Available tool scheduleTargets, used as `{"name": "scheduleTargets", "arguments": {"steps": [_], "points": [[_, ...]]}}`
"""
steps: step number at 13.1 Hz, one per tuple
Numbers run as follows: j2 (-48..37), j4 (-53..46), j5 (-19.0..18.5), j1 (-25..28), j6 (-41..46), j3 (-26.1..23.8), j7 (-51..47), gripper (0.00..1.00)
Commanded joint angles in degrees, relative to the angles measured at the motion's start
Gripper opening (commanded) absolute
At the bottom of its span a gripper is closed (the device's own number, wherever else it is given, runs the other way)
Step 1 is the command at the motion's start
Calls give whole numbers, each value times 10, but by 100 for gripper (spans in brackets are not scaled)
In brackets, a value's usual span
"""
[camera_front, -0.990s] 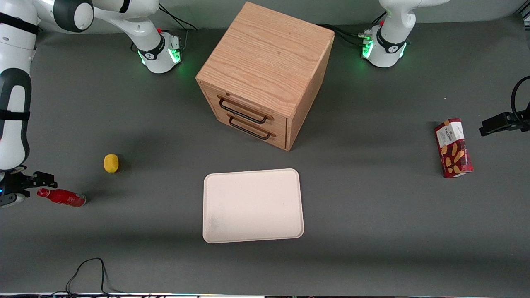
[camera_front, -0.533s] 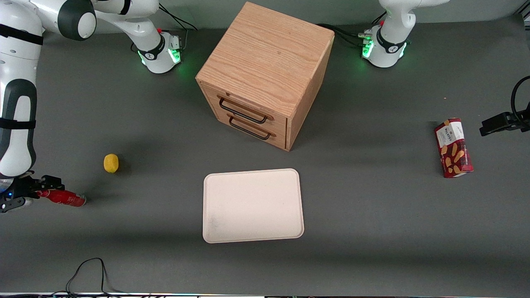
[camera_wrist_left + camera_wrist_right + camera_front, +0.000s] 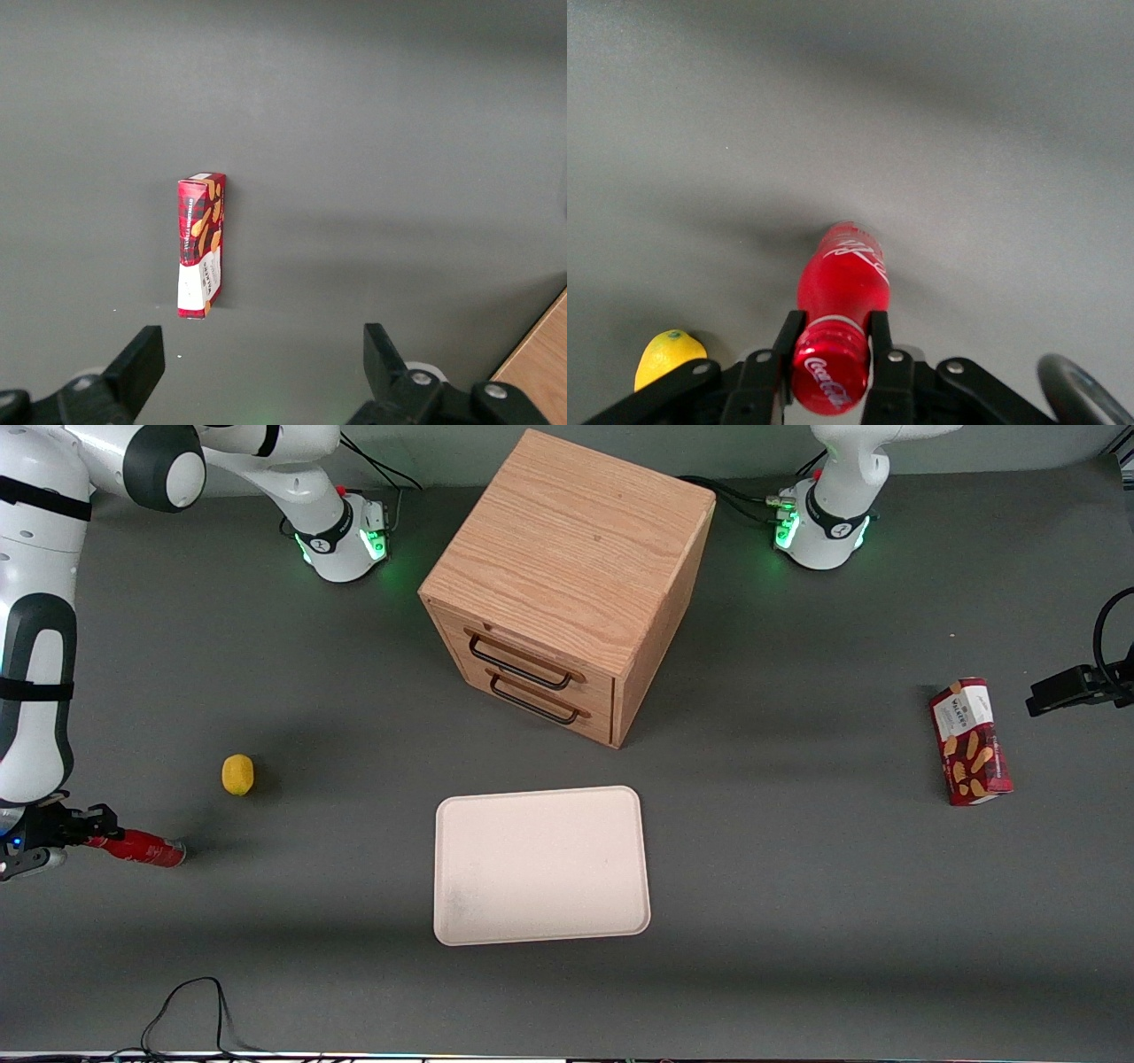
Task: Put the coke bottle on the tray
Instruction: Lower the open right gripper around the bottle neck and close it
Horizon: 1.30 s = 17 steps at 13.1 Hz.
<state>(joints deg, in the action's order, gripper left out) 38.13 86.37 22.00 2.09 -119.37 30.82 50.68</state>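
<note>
The coke bottle [image 3: 142, 849] is a small glossy red bottle standing upright on the grey table at the working arm's end, cap toward my gripper. My gripper [image 3: 93, 828] is shut on the coke bottle at its cap and neck. In the right wrist view the two black fingers [image 3: 879, 341] press both sides of the bottle [image 3: 842, 288] just below the red cap. The tray [image 3: 540, 864], pale cream-pink with a low rim, lies flat near the table's middle, in front of the cabinet, well apart from the bottle.
A yellow lemon [image 3: 237, 774] lies close to the bottle, a little farther from the front camera; it also shows in the right wrist view [image 3: 670, 356]. A wooden drawer cabinet [image 3: 567, 584] stands at the middle. A red snack box [image 3: 969, 740] lies toward the parked arm's end.
My gripper has moved onto the bottle's cap end and closed on the neck. The bottle has tilted slightly; tray, lemon and cabinet have not moved.
</note>
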Motion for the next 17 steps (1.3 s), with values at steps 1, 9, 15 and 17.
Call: {"name": "scheduleTargets", "arguments": {"steps": [1, 9, 15, 17], "points": [[4, -22, 11, -2, 5, 6, 19, 7], [-17, -148, -31, 15, 173, -2, -104, 6], [-22, -327, -103, 34, 387, -117, -360, 8], [-31, -369, -148, 35, 411, -201, -441, 8]]}}
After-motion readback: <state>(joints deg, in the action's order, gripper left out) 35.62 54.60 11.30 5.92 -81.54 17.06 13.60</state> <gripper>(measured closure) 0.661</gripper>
